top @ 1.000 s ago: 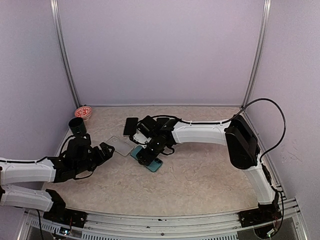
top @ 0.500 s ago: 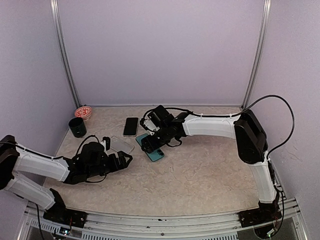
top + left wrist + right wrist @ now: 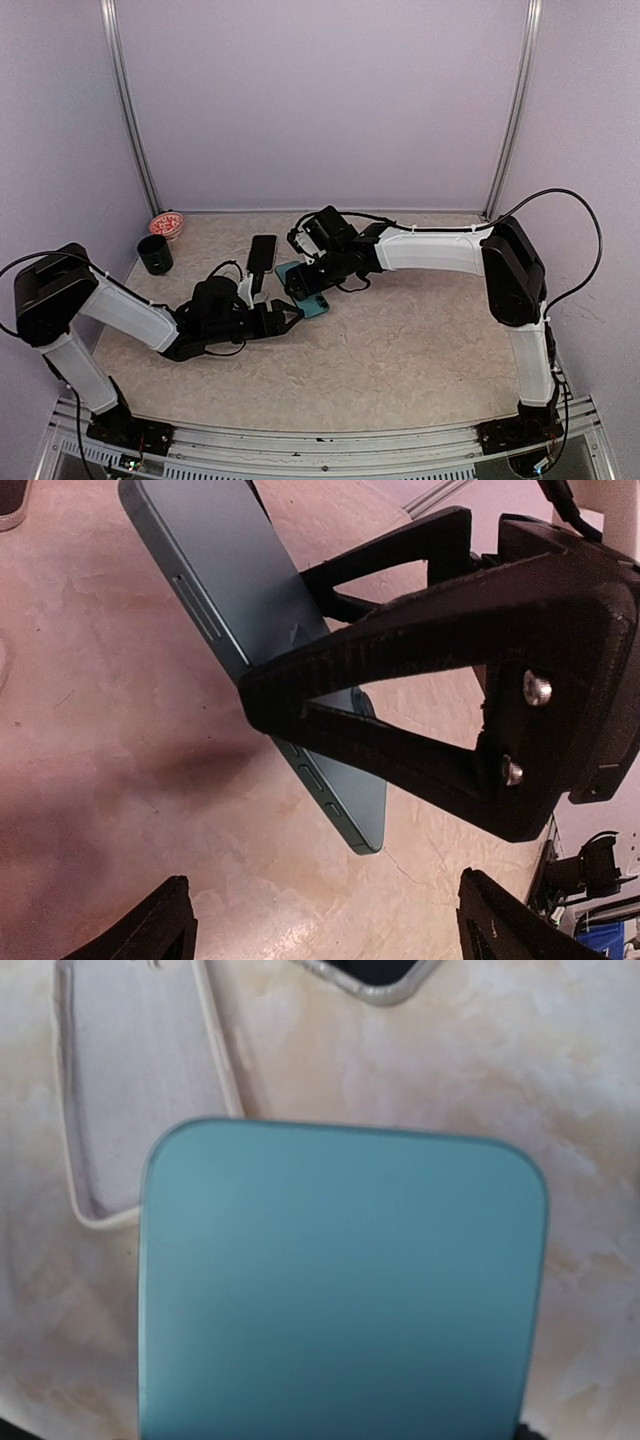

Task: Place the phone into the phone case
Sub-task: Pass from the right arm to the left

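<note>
My right pincer (image 3: 301,288) clamped the teal phone (image 3: 250,610), tilted on edge; my left pincer (image 3: 325,925) hung spread, empty. A loosening grip could drop it beside the phone case (image 3: 140,1090)

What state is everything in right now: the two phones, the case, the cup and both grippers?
Right gripper: shut on the blue phone.
Left gripper: open, empty.
Case: lying flat, empty.
Blue phone: tilted, outside the case.
Black phone: lying flat, untouched.
Cup: upright.
</note>
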Controlling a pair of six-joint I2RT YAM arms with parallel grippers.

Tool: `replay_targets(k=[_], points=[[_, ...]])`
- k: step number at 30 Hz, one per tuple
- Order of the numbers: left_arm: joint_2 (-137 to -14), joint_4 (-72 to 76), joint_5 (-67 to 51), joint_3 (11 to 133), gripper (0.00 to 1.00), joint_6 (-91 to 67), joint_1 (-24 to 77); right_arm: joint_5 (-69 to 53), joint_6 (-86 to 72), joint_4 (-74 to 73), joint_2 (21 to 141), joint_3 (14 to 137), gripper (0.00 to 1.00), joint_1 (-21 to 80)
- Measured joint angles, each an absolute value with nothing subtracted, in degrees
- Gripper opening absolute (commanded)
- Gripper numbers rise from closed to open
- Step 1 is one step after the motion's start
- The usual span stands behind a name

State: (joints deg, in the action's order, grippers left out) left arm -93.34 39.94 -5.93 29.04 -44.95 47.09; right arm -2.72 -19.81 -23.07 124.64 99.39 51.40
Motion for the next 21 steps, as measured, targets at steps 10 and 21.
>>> replay_targets(k=[10,21], points=[[-98.02,44.21,-7.42,32.29,0.76,-46.33,47.09,-2.28,-21.89,-21.06,122.93,97.84,0.78,50.48],[-101.32,46.30,-6.28,34.81,0.56,-49.04,47.11,-1.80,-23.22,-20.08,122.52,96.55,0.78,50.46]])
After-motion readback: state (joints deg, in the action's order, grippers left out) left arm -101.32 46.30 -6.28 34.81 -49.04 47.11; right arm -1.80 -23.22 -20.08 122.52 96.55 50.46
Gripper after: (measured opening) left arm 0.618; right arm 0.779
